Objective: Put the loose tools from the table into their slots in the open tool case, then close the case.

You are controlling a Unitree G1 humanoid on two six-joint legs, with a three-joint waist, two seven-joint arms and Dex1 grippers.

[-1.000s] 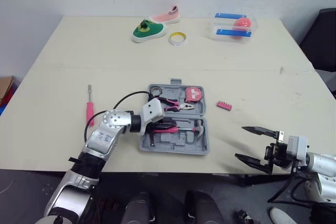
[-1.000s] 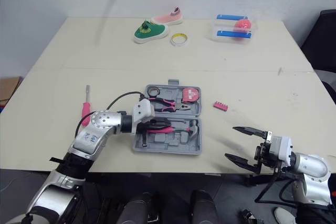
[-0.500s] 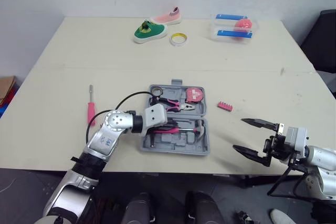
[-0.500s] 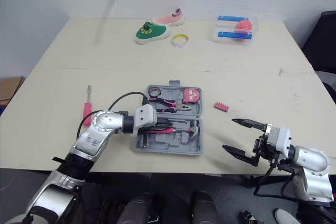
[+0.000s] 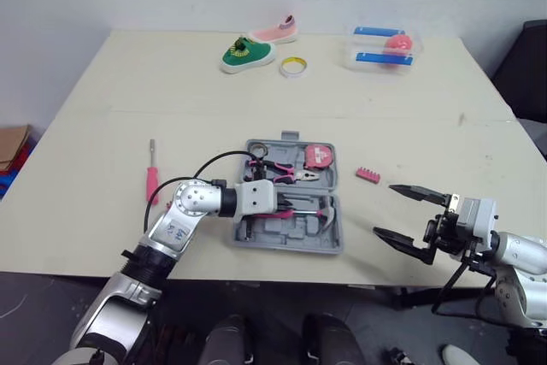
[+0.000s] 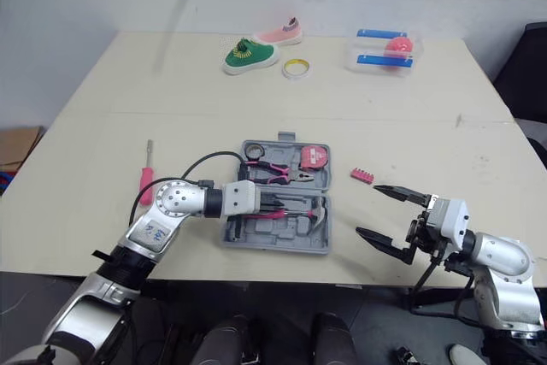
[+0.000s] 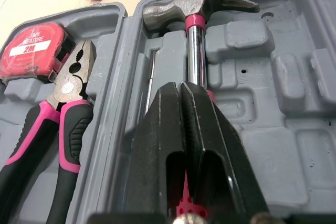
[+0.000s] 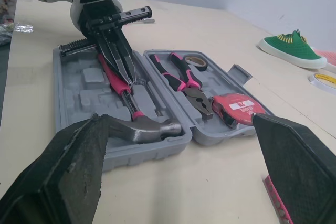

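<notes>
Grey tool case (image 5: 288, 244) lies open. Inside it the left gripper (image 7: 182, 88), fingers pressed together and empty, points along the hammer (image 7: 199, 6) shaft. Right gripper (image 5: 385, 208) gapes wide, empty, right of the case; the screwdriver (image 5: 152, 182) lies left.

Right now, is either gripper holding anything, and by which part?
Nothing is held. The left gripper is shut, its tips over the handle of the hammer in the tool case, not clamping it. The right gripper is open and empty.
</notes>
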